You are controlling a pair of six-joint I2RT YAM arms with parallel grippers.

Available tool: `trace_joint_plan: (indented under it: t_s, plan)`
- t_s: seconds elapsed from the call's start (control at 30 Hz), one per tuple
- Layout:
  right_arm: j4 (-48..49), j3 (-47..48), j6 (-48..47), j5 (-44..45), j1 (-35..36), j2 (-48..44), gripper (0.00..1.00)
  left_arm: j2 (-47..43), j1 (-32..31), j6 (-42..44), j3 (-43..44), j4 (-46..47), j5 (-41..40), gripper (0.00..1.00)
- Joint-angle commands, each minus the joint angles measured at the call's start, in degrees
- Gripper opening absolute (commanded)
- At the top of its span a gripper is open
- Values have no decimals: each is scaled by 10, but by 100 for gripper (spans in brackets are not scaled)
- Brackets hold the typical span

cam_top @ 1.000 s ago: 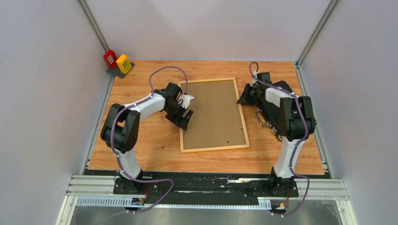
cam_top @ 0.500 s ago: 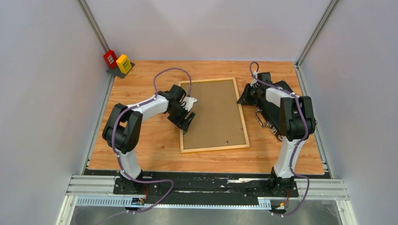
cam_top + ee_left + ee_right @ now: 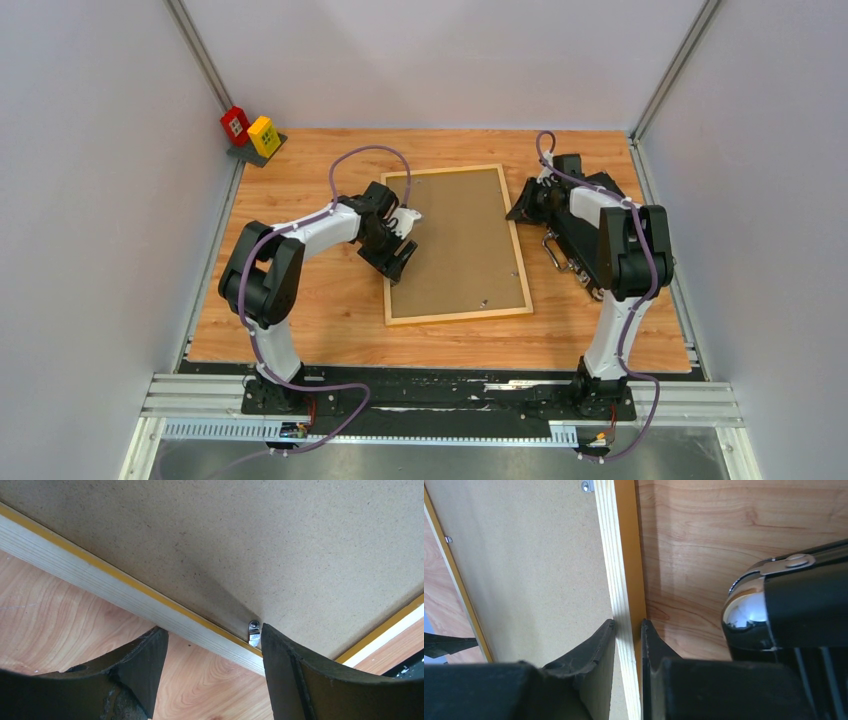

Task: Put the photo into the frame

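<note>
The frame (image 3: 518,268) lies back up in the middle of the table, its brown hardboard backing panel (image 3: 455,240) seated in it. The photo is hidden. My left gripper (image 3: 398,262) is open over the frame's left rail (image 3: 125,597); its right finger (image 3: 300,680) stands beside a small metal turn clip (image 3: 254,632). My right gripper (image 3: 519,212) is shut on the frame's right rail (image 3: 621,575), one finger inside on the panel (image 3: 524,570), one outside.
A black case with metal handles (image 3: 570,240) lies under my right arm at the table's right side; its chromed corner shows in the right wrist view (image 3: 749,610). Red and yellow blocks (image 3: 250,133) stand at the far left corner.
My left gripper has moved a little to the right and nearer along the frame's left rail. The right gripper and the frame have not moved.
</note>
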Motion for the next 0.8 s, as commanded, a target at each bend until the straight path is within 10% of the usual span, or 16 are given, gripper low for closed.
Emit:
trace_joint_plan:
  t_s: [0.0,0.77]
  plan:
    - [43,5,18,-21,-16,3,0,-7,-5,18,-9,-9,-1,75]
    - [43,7,17,-25,-17,15,0,11,-21,29,-10,-14,-16,63]
